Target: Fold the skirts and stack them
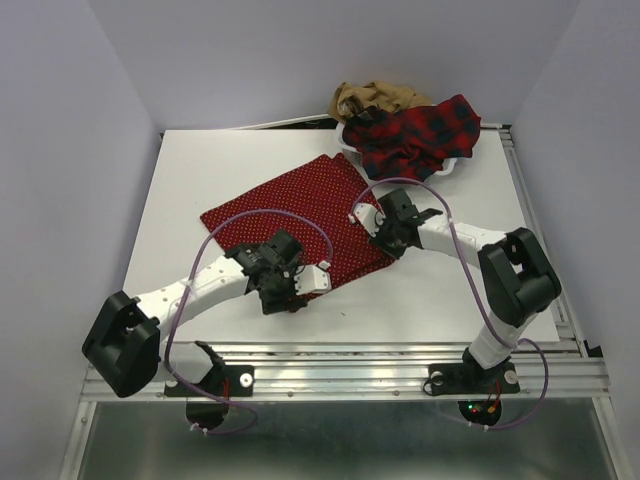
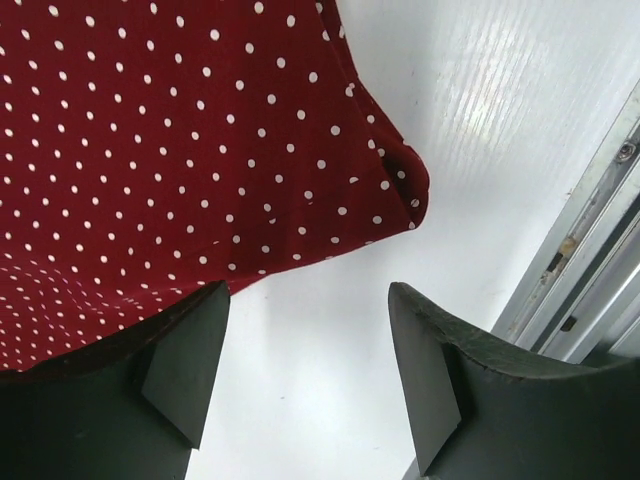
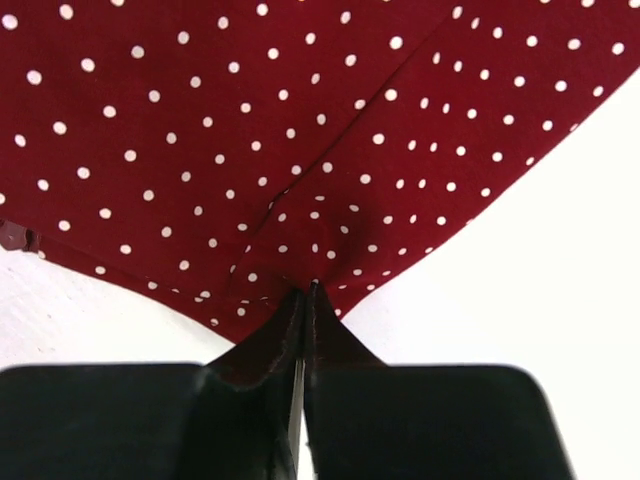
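Note:
The red skirt with tiny white dots (image 1: 290,215) lies spread flat on the white table. My right gripper (image 1: 383,238) is at its right edge; in the right wrist view the jaws (image 3: 308,292) are shut on a pinch of the dotted cloth (image 3: 300,130). My left gripper (image 1: 288,298) is at the skirt's near corner. In the left wrist view it is open (image 2: 307,290) over bare table, with the dotted cloth (image 2: 180,140) just ahead and under the left finger. The red-and-black plaid skirt (image 1: 420,135) and the tan-brown skirt (image 1: 375,97) lie heaped at the back right.
A white mesh basket (image 1: 452,166) at the back right corner holds the plaid and tan skirts. A metal rail (image 1: 350,365) runs along the table's near edge and also shows in the left wrist view (image 2: 590,240). Walls close in on three sides.

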You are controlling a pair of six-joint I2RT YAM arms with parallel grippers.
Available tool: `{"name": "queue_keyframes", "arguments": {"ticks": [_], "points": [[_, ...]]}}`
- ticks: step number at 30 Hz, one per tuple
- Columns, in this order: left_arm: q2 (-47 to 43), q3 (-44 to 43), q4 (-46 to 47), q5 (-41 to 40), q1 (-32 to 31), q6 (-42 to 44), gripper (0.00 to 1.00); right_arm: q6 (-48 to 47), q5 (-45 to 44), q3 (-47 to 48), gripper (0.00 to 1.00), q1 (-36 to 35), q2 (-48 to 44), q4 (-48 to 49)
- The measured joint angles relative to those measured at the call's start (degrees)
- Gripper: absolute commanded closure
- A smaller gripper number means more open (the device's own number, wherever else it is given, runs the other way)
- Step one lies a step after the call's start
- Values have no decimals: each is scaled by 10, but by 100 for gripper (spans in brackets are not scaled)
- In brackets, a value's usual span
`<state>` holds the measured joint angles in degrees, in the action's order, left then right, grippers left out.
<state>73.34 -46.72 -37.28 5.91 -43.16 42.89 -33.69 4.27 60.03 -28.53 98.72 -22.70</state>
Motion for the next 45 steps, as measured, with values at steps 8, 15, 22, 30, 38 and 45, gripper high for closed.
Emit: {"name": "queue_keyframes", "arguments": {"ticks": [8,15,22,30,38,45], "points": [[-71,14,9,51,-15,85,25,31,-9,16,99,0,0,-2],[-89,-21,-43,34,-129,159,20,61,9,76,99,0,30,-30],[71,-72,-87,-65,-271,158,20,75,24,90,99,0,51,-55],[164,-88,-104,-167,-315,149,22,78,26,96,99,0,67,-64],[193,-70,-101,-230,-314,142,25,77,27,97,99,0,69,-65],[213,-52,-89,-241,-294,148,43,73,28,97,99,0,69,-65]]}}
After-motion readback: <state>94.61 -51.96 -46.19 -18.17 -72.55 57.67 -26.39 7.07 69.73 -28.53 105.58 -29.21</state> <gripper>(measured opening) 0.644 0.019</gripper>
